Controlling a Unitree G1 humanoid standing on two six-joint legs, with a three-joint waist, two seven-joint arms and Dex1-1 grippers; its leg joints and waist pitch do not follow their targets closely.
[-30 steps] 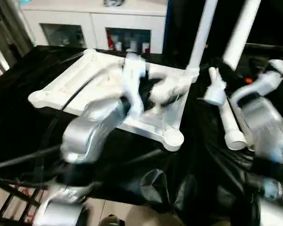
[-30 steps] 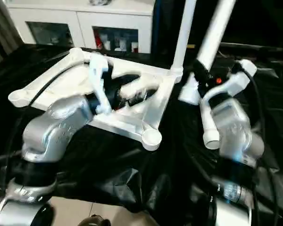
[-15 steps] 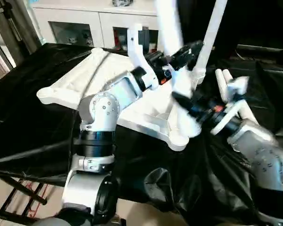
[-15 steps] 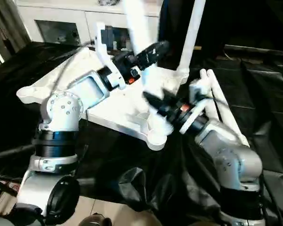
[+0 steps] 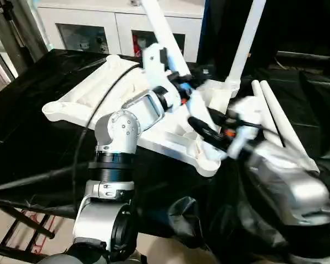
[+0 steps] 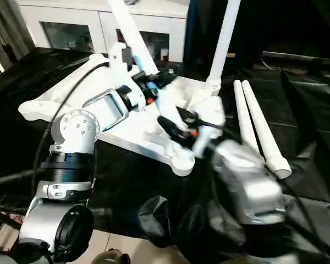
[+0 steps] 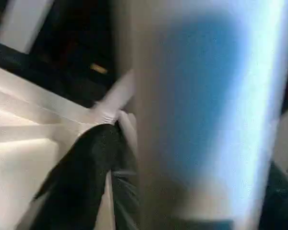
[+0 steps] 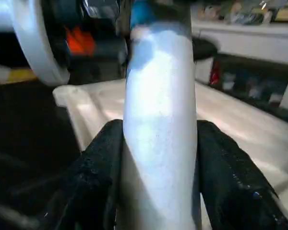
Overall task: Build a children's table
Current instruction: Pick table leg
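Right claw (image 8: 158,143) clenched on a white leg (image 8: 158,96), black fingers (image 8: 98,158) either side. Left claw (image 5: 181,88) higher on that leg, grip impossible to tell. Beneath, upside-down tabletop (image 5: 93,91) on the black cloth (image 5: 22,126); one leg standing at far corner (image 5: 245,41); two spare legs (image 6: 253,124) lying right.

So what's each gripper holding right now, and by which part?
The right gripper clamps a white leg near its lower end. The left gripper has that leg between its fingers higher up; whether it grips cannot be told.
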